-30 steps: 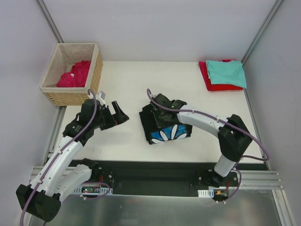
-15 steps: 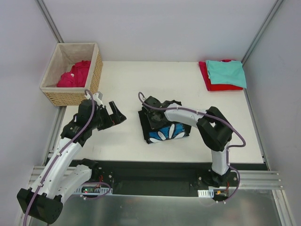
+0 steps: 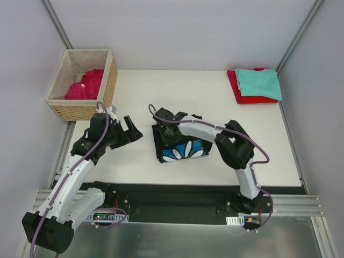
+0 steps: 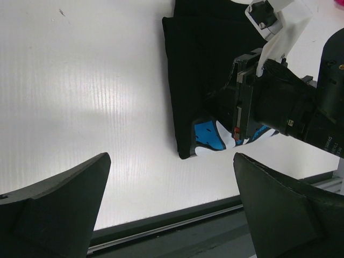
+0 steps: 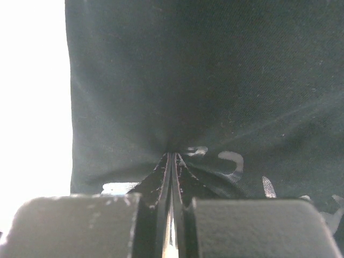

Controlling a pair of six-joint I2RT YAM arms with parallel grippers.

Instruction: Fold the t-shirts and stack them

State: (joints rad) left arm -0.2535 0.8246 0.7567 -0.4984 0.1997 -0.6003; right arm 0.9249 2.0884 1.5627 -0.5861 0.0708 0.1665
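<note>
A folded black t-shirt [image 3: 161,152] with a white-blue flower print lies at the middle of the table. My right gripper [image 3: 167,137] is shut, and its tips press down on the shirt's left part. In the right wrist view the closed fingertips [image 5: 172,156] meet the black cloth [image 5: 215,80], which puckers around them. My left gripper [image 3: 134,129] hovers open just left of the shirt with nothing between its fingers [image 4: 169,177]. From the left wrist view the black t-shirt [image 4: 196,80] shows ahead under the right arm. A teal t-shirt [image 3: 259,81] lies folded on a red one [image 3: 236,91] at the back right.
A wicker basket [image 3: 110,88] stands at the back left corner with a crimson-pink t-shirt [image 3: 86,85] inside it. The table's front edge and a dark rail [image 4: 161,231] run just below the left gripper.
The right gripper has slid left across the black t-shirt, and the shirt has shifted a little left with it. The left gripper pulled slightly back to the left and stayed open.
</note>
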